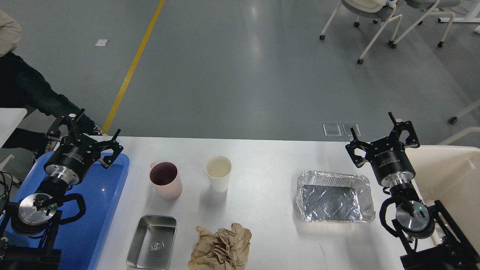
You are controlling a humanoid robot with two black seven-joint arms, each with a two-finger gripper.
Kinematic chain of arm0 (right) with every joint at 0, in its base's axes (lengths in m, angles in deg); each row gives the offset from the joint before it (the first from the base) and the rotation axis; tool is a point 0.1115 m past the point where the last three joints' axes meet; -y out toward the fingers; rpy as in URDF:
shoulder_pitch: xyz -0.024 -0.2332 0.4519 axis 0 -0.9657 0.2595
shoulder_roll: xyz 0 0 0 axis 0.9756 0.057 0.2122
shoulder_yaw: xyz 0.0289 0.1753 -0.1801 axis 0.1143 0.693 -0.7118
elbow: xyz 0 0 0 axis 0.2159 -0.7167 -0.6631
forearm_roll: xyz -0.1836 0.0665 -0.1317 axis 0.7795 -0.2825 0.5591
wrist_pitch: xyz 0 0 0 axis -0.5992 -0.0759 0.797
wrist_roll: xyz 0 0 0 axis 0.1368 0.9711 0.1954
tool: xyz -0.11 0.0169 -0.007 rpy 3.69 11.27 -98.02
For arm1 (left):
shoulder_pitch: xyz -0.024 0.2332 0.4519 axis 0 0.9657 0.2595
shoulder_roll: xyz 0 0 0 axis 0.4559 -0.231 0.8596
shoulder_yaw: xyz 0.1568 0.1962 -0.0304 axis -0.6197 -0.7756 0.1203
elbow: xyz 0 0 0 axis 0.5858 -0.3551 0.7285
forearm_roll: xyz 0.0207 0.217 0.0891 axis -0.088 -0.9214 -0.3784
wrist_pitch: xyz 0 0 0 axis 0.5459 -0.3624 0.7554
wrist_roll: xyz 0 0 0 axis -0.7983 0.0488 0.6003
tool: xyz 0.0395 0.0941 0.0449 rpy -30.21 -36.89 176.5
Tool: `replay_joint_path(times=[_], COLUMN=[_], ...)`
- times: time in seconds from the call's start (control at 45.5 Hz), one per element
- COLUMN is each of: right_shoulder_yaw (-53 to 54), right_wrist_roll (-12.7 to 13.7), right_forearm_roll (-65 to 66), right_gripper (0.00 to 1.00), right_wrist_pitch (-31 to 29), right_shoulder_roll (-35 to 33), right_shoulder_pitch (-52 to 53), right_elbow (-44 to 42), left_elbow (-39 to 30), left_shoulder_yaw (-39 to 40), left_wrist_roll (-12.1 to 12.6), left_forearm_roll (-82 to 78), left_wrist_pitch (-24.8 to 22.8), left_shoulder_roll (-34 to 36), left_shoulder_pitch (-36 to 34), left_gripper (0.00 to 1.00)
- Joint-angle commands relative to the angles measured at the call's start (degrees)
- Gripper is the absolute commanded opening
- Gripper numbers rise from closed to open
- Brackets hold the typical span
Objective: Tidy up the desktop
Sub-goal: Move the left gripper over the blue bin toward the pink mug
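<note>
The white desktop (262, 157) holds a pink mug (166, 180), a white paper cup (218, 173), a foil tray (333, 197), a small steel tray (152, 242) and a crumpled brown paper (220, 247). My left gripper (98, 131) hovers open and empty over the far end of the blue tray (101, 198), left of the mug. My right gripper (371, 125) hovers open and empty at the table's right side, just beyond the foil tray's far right corner.
A cream bin (446, 176) stands off the table's right edge beside my right arm. A seated person's legs (33, 97) are at the far left. Wheeled chairs (375, 22) stand on the grey floor beyond.
</note>
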Motion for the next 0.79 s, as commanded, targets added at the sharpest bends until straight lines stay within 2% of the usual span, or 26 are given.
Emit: replay_joint_path(times=[0.0,0.154,0.242,0.308,0.44,0.506,0.66,0.77], right_shoulder_yaw=[0.0,-0.1,-0.1,-0.1,-0.1,-0.1,-0.5,-1.9], right_wrist_roll=[0.0,0.0,0.0,0.0,0.0,0.0,0.0,0.0], right_forearm_roll=[0.0,0.0,0.0,0.0,0.0,0.0,0.0,0.0], right_gripper=[1.00,1.00,1.00,1.00,1.00,1.00,1.00,1.00], right_wrist_pitch=[0.0,0.0,0.0,0.0,0.0,0.0,0.0,0.0], right_shoulder_roll=[0.1,0.3,0.3,0.3,0.3,0.4,0.5,0.6], right_shoulder_pitch=[-0.1,-0.2,-0.2,-0.3,-0.3,-0.3,-0.2,0.0], right_elbow=[-0.1,-0.1,0.0,-0.1,-0.1,-0.1,-0.3,-0.3], left_elbow=[0.5,1.5,1.2,0.9,-0.1,-1.6,-6.2,-9.2], left_shoulder_yaw=[1.1,0.5,-0.9,-5.0,-17.4,-24.5,-41.7,-51.9], left_wrist_roll=[-1.2,-5.6,-5.7,-5.7,-5.8,-5.8,-5.8,-6.2], left_forearm_roll=[-0.8,-0.9,-1.5,-3.0,-9.7,-11.0,-11.2,-11.6], left_wrist_pitch=[-1.3,-1.1,0.5,3.2,11.1,13.5,13.7,13.5], left_shoulder_roll=[0.6,1.8,1.5,3.8,15.7,22.6,40.7,50.6], left_shoulder_pitch=[-0.3,0.4,0.4,0.4,0.1,-0.7,-5.6,-10.7], left_gripper=[0.97,0.97,0.97,0.97,0.97,0.97,0.97,0.97])
